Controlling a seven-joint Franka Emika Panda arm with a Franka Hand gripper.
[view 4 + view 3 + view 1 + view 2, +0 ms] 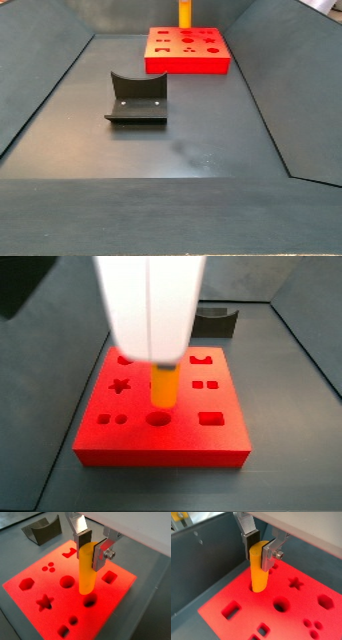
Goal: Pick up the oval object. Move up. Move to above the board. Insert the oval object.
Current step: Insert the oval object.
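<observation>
Nearest in a side view: fixture (135,100) on the grey floor (174,160), well short of the board (187,51) at twelve o'clock.

Farther back: gripper (91,548) over the board, silver fingers (271,552) clamped on the upper end of the oval object (87,569). Peg upright, lower end still above the board, near the oval recess in an edge row.

Step in hand, by judgement: insertion.

Next move: straight descent, peg kept vertical and aligned with the recess, release only once seated. Risk of jamming if tilted.
</observation>
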